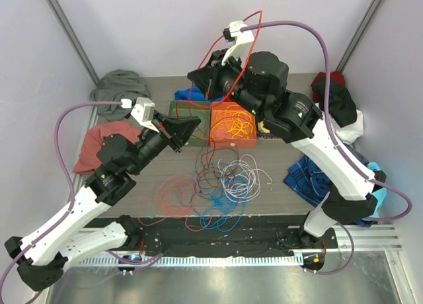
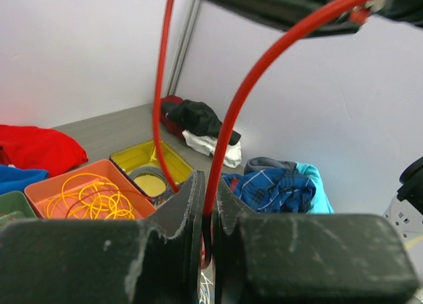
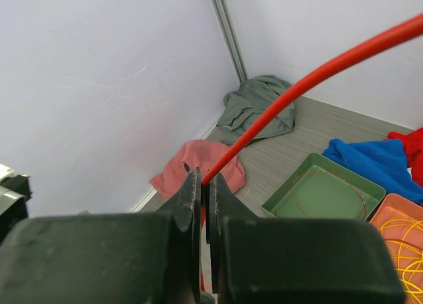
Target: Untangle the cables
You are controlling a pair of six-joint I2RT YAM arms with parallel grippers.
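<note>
A loose tangle of cables (image 1: 215, 185), orange, blue, white and dark, lies on the table in front of the arm bases. One red cable (image 1: 258, 16) rises out of it. It passes through my left gripper (image 1: 193, 123), which hangs high over the green tray. From there it climbs to my right gripper (image 1: 201, 78), held high at the back, and arcs on above that arm. In the left wrist view the red cable (image 2: 251, 79) fills the narrow slot of the left gripper (image 2: 208, 185). The right gripper (image 3: 205, 180) is shut on the red cable (image 3: 310, 79).
An orange tray (image 1: 221, 140) holds a coiled orange-yellow cable (image 1: 234, 122). Beside it are a green tray (image 3: 317, 191) and a yellow tray (image 2: 142, 155) with a black coil. Clothes lie about: grey-green (image 1: 119, 86), pink (image 1: 99, 142), blue (image 1: 188, 92), plaid (image 1: 310, 175), black (image 1: 337, 102).
</note>
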